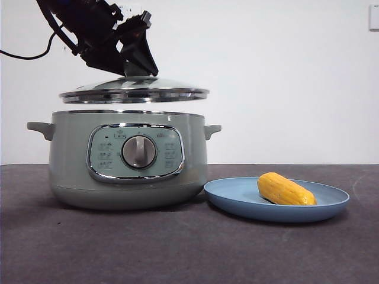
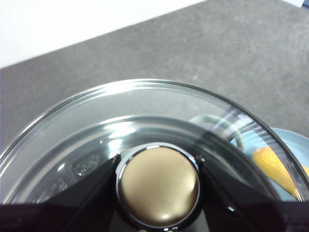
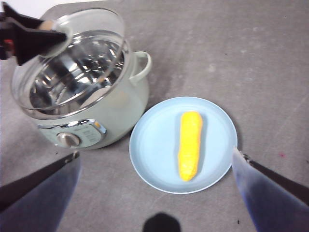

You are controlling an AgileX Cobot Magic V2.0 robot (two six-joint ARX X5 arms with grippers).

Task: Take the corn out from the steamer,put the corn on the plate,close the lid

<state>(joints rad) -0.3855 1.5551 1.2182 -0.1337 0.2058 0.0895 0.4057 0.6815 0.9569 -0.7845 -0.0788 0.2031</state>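
The glass lid [image 1: 133, 92] hangs level just above the sage-green steamer [image 1: 130, 171], with a thin gap over the pot's rim. My left gripper [image 1: 135, 65] comes down from the upper left, shut on the lid's knob [image 2: 159, 186]. In the right wrist view the lid [image 3: 72, 58] sits over the steamer [image 3: 111, 111], and the shiny pot inside shows through the glass. The yellow corn [image 1: 286, 190] lies on the light-blue plate [image 1: 237, 198] to the right of the steamer. My right gripper [image 3: 155, 155] is open high above the plate [image 3: 149, 140] and the corn [image 3: 189, 144].
The dark grey table [image 1: 177, 248] runs across the front, with a white wall behind it. The steamer's side handle [image 1: 212, 129] points toward the plate, which lies close against the pot's base.
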